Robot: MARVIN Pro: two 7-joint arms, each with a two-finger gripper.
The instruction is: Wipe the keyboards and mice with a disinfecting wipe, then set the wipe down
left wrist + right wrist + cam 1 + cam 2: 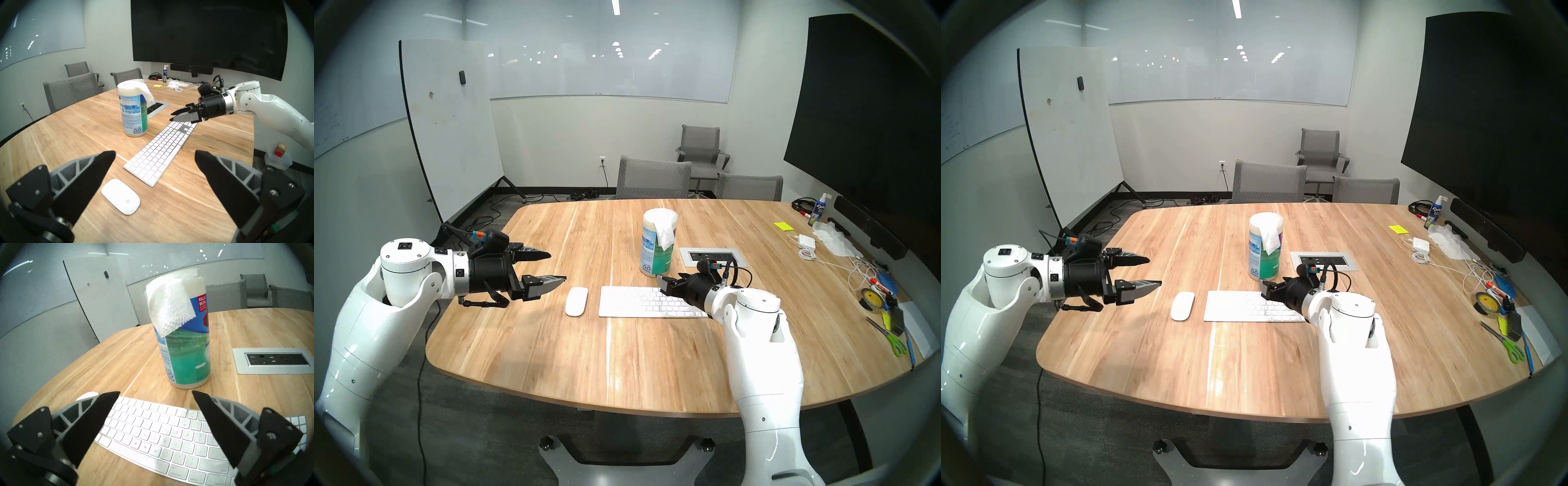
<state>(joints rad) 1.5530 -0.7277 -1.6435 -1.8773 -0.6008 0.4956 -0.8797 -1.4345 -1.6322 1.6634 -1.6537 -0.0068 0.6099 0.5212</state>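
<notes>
Keyboard [639, 302] and mouse [576, 301] lie side by side near the table's [585, 366] front edge, unwiped. Right gripper [175, 116], jaws spread and empty, hangs over the keyboard's right half, aimed at the canister [657, 242] just beyond, likely to pull the wipe [169, 307] draped from its lid. Left gripper [556, 266], also spread and empty, hovers beside the mouse, apart.

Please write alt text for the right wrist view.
An open right gripper hovers over a white keyboard, facing a wipe draped from its upright canister on a wooden table.
</notes>
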